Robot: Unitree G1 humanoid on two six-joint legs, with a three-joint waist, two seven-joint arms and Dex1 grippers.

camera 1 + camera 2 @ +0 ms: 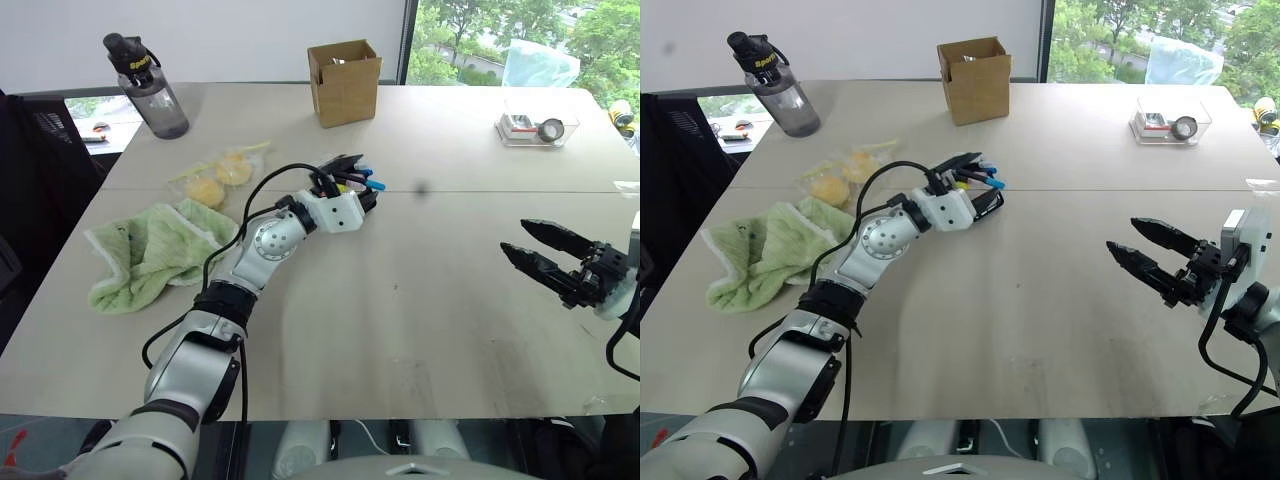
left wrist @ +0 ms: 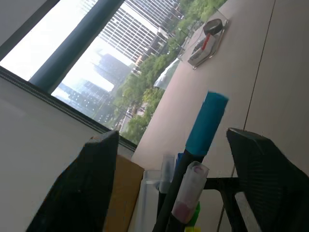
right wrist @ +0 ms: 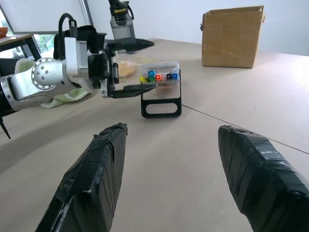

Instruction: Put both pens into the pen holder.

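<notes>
Starting at the left, the left claw [image 1: 975,180] sits wide apart around the top of the pen holder [image 3: 161,94], near the middle of the surface [image 1: 420,300]. A blue-ended pen [image 2: 206,123] stands inside; I cannot spot the pink one. On the right, the right claw [image 1: 1143,247] hangs wide and empty.

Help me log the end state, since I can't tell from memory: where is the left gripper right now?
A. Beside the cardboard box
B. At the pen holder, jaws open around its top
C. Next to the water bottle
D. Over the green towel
B: the left gripper sits at the pen holder with one finger above and one beside it, jaws open; in the left wrist view a blue-ended pen stands between its fingers.
</notes>
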